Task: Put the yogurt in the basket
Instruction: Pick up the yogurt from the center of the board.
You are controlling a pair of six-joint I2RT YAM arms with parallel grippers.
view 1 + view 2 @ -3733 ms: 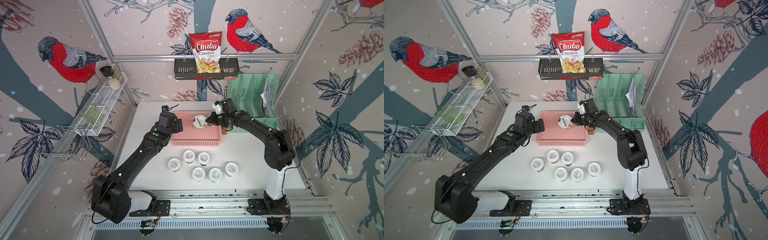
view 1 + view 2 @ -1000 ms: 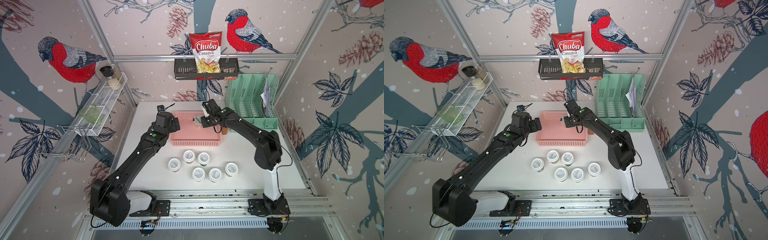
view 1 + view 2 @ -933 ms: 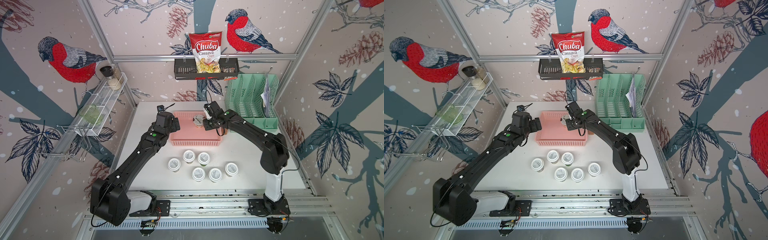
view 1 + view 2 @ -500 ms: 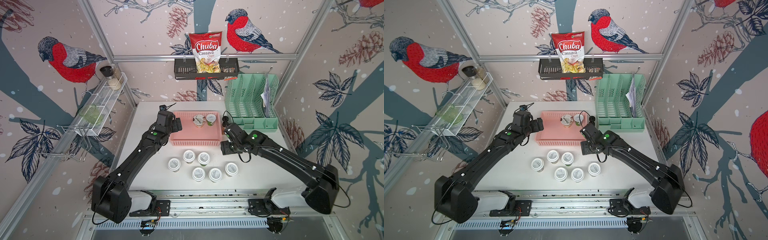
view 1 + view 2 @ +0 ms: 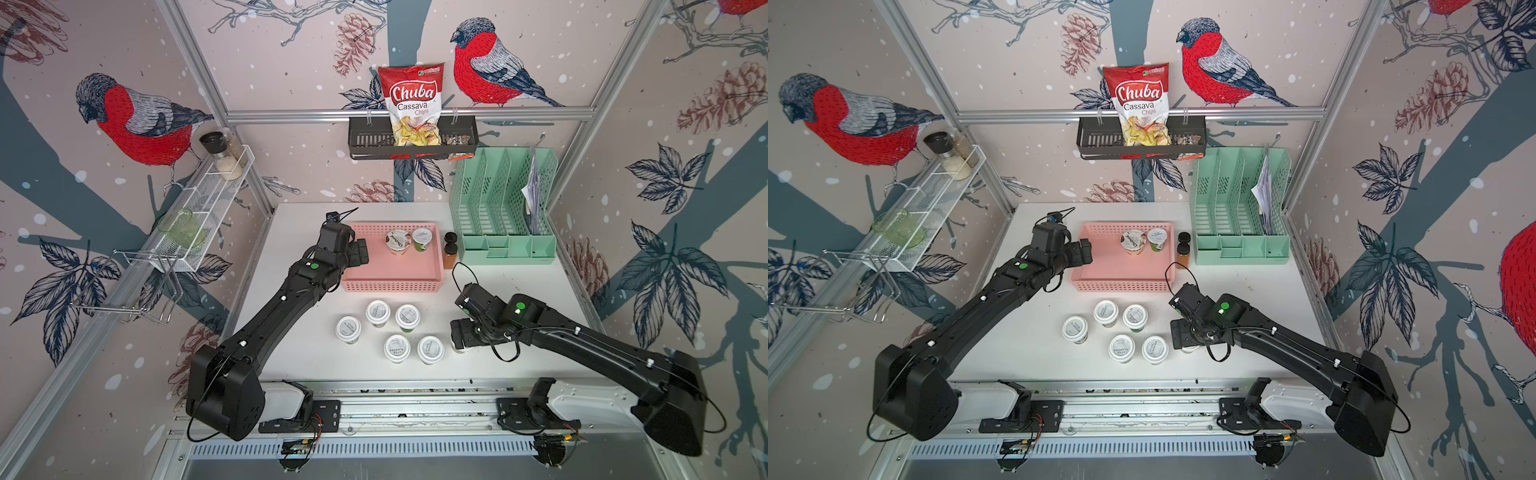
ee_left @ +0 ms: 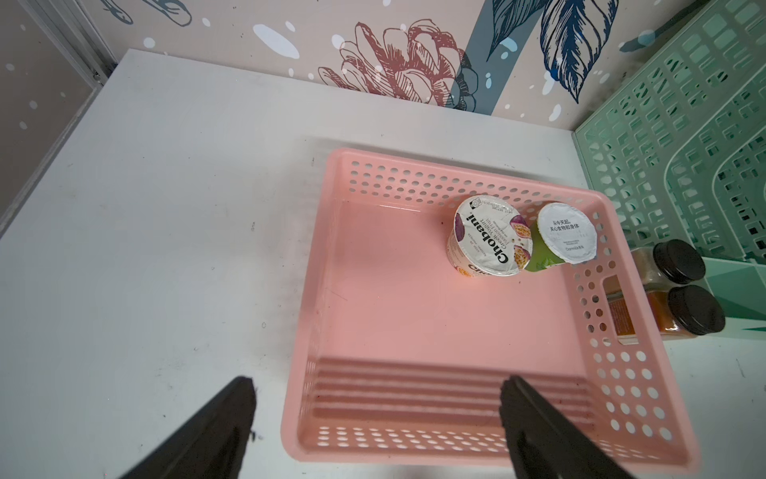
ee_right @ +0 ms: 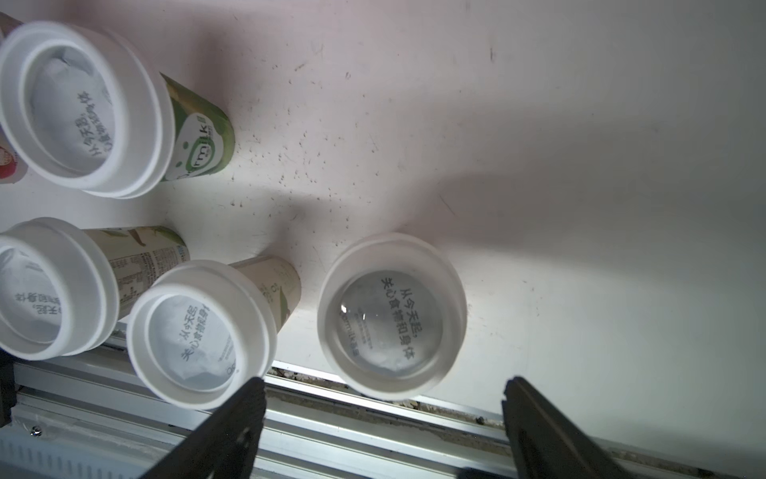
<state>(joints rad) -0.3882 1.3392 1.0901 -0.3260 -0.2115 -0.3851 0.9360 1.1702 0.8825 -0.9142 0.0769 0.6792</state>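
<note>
Mid-frame, your L gripper [image 5: 360, 253], spread wide & empty, hangs at the left rim of the pink perforated plastic basket [image 5: 390, 286] w/ two round yogurt cups [image 5: 397, 241] inside. Lower right of centre, R gripper [image 5: 459, 338], likewise spread, empty, over a white-lidded yogurt cup [image 7: 391, 319].

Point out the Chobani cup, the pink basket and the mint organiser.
Chobani cup [image 6: 491, 236]: left wrist view, lid centre.
pink basket [image 5: 392, 286]: a top view, near wall.
mint organiser [image 5: 509, 258]: a top view, front wall.

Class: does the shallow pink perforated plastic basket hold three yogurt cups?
No, the pink basket holds only two: the wide Chobani-lidded cup and a small white-lidded cup.
</note>
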